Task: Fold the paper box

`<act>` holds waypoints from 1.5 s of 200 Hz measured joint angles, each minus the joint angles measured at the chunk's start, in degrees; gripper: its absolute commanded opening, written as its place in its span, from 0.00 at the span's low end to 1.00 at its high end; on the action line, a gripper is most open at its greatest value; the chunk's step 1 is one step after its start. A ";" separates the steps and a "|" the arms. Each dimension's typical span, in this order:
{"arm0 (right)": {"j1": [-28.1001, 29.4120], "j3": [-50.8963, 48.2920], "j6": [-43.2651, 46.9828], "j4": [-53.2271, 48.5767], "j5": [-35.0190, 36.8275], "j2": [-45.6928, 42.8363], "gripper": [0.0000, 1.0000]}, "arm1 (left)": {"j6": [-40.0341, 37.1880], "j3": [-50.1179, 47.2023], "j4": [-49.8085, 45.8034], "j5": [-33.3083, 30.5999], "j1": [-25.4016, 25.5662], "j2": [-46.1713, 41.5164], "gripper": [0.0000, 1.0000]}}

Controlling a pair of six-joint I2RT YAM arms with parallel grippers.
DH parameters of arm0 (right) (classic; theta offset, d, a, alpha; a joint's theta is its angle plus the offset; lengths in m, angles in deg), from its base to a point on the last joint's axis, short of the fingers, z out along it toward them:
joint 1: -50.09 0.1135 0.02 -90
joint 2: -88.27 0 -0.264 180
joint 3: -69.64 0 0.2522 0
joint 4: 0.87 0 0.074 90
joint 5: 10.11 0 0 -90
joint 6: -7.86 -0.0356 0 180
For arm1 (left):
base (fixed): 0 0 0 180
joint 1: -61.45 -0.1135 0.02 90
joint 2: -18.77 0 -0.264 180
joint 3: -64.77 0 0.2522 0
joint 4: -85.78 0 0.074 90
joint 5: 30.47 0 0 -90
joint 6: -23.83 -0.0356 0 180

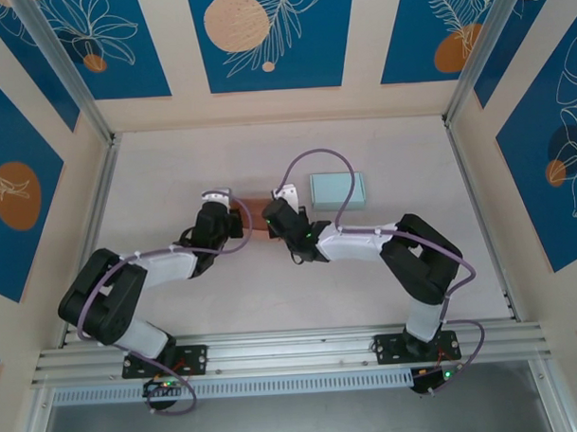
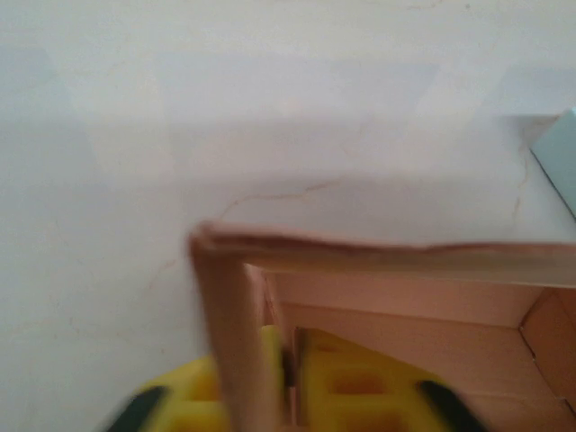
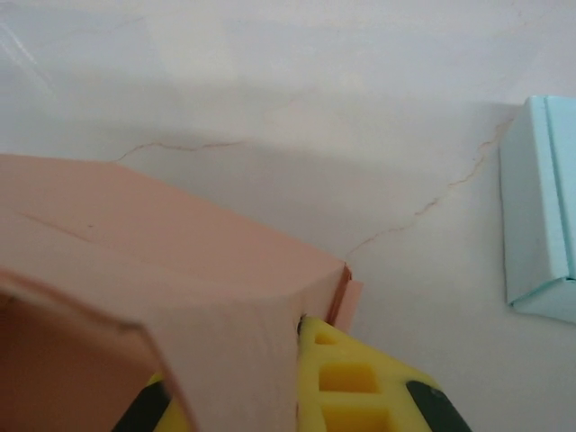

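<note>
The pink paper box [image 1: 255,215] lies at mid-table [image 1: 163,163], directly between the two grippers. The left gripper [image 2: 270,391] is at the box's left end: its yellow fingers [image 2: 360,391] flank an upright side wall closely, set narrow, but whether they are pinching it cannot be told. The right gripper [image 3: 261,400] is at the box's right end, closed on a pink panel that passes between its fingers. A light blue box [image 1: 337,190] lies near, beyond the right gripper, apart from the pink box.
</note>
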 measured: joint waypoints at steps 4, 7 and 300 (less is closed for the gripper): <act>0.35 -0.39 0.39 0.70 -0.04 -0.11 0.05 | 0.72 -0.31 -0.42 0.35 0.22 -0.31 0.40; 0.57 -0.61 0.44 1.11 0.04 -0.15 0.05 | 0.26 -0.63 -0.96 0.81 0.46 -0.63 0.43; 8.52 -0.55 10.29 13.92 1.20 6.40 0.01 | -7.32 20.74 -39.69 8.33 -10.03 -13.62 0.51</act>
